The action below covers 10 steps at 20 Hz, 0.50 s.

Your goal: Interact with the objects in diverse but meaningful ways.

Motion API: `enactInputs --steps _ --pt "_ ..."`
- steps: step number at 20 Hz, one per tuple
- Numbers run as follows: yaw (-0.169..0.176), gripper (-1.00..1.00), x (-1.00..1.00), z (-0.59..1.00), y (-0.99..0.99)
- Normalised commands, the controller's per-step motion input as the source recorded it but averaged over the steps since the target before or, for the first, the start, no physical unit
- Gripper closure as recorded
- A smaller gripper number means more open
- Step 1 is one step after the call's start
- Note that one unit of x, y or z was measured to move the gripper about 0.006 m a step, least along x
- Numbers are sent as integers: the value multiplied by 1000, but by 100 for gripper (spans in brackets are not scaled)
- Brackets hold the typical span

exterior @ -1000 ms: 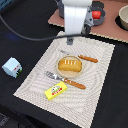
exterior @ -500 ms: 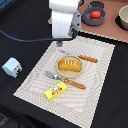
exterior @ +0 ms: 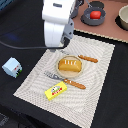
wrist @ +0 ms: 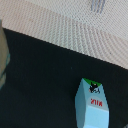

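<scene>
Fingers cannot be made out in either view, so whether they stand apart or together I cannot tell. Glossy white arm housing hangs above a ribbed woven placemat. Domed bread loaf sits on the round plate; the boxy milk carton lies on dark tabletop; a red tomato fills the frying pan.

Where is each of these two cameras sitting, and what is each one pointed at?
Exterior view: sits off the arm, above the table, looking down on the placemat, bread loaf, butter packet and the robot's white arm.
Wrist view: rides on the arm's wrist, facing down at the dark tabletop and mat edge; none of the gripper clearly shows.
Shared: the milk carton and the placemat.
</scene>
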Motion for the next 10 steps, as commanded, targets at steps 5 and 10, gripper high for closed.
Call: enactInputs --steps 5,10 --pt "-69 -100 -725 -240 -247" --pt "-76 -100 -711 -70 -246"
